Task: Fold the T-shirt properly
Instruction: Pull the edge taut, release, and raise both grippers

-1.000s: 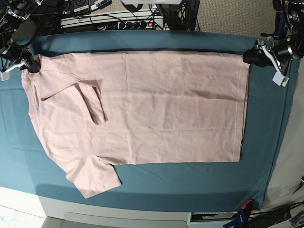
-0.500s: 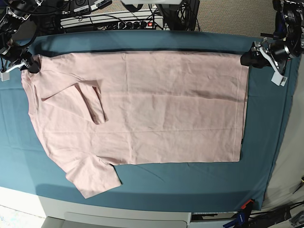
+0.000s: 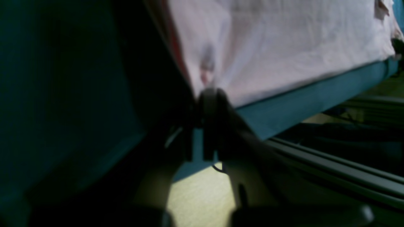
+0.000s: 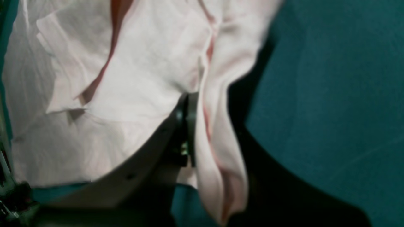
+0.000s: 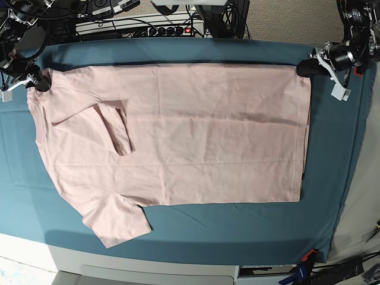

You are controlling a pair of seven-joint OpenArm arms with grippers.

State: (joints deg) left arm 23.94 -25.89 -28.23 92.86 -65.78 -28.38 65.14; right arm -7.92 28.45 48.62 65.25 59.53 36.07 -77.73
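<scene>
The pale pink T-shirt (image 5: 190,130) lies spread flat, plain side up, on the teal table cloth (image 5: 237,225). One sleeve (image 5: 116,127) is folded in over the body. The other sleeve (image 5: 119,222) sticks out at the near left. My left gripper (image 5: 303,67) is at the far right corner, shut on the shirt's hem corner (image 3: 208,78); in the left wrist view the left gripper (image 3: 208,94) pinches the cloth. My right gripper (image 5: 40,83) is at the far left, shut on the shoulder edge, with the fabric (image 4: 221,132) bunched around the right gripper (image 4: 187,107).
A power strip and cables (image 5: 142,27) lie behind the table's far edge. The cloth ends at the table's right edge (image 5: 350,148). A white table front (image 5: 148,270) runs along the bottom. Clamps (image 5: 304,261) sit at the near right corner.
My left gripper has moved a little left and towards the far edge, closing on the hem corner. My right gripper and the shirt have not moved.
</scene>
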